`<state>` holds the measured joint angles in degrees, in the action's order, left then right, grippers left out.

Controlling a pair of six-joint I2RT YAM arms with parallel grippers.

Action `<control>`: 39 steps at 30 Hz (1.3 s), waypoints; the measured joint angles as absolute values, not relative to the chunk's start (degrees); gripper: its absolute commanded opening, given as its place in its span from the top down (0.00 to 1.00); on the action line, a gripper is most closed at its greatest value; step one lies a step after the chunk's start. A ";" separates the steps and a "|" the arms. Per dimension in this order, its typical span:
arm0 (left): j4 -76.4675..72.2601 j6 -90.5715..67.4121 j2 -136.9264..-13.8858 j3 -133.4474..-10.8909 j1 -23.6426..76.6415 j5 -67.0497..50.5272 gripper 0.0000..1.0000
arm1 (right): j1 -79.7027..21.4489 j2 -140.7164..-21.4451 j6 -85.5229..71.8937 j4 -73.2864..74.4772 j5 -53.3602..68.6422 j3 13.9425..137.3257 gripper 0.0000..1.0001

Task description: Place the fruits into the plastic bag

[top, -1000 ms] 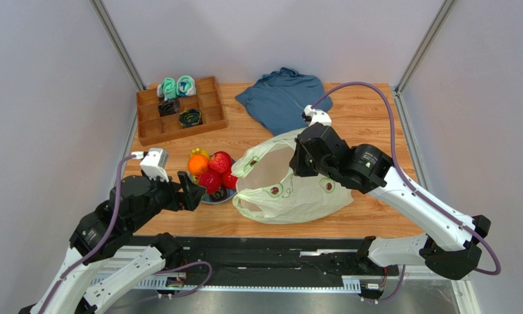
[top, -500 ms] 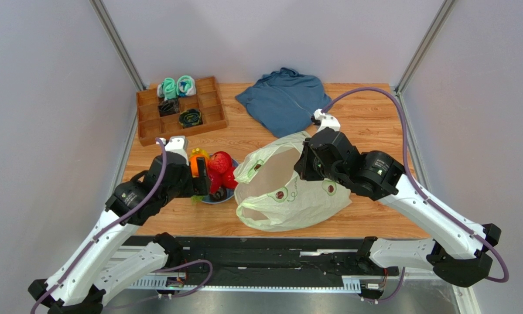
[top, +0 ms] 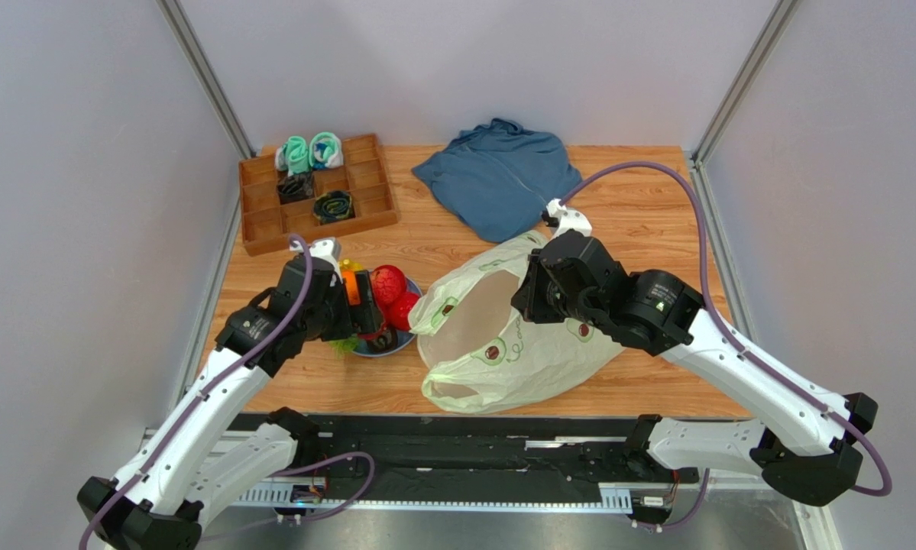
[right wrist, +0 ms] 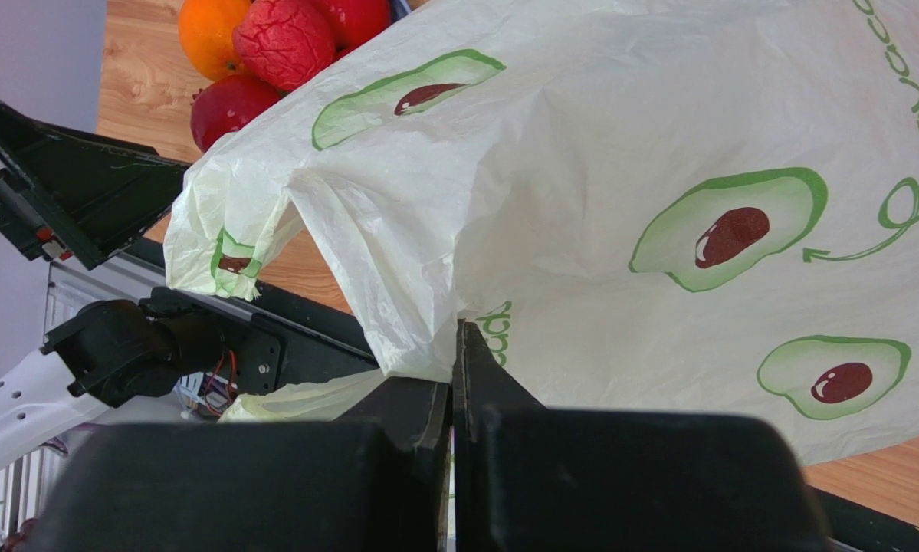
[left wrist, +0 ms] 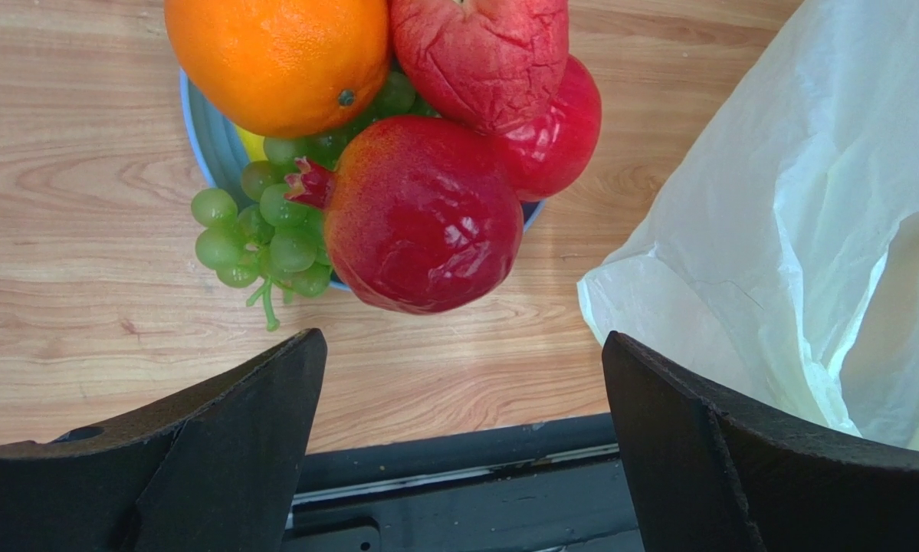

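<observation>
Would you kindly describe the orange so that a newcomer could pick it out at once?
On the wooden table, just left of the pale-green plastic bag, a blue bowl holds a heap of fruits. The orange sits on the left side of that heap. It alone is orange and finely dimpled; its round neighbours are red.

light: bright, even, diffuse | shadows: soft, faint | sheen: mild on red fruit point(left wrist: 423, 213) | focus: sharp
</observation>
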<state>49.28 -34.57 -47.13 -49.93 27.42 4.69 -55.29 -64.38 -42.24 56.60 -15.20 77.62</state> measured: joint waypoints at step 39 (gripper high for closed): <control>39.53 -34.70 -56.03 -44.16 21.39 1.93 0.02 | -55.29 -66.02 -42.19 52.60 -10.98 77.60 1.00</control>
<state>39.53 -34.70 -56.03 -44.16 21.39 1.93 -55.29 -66.02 -42.19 52.60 -10.98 77.60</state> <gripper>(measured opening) 0.982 0.006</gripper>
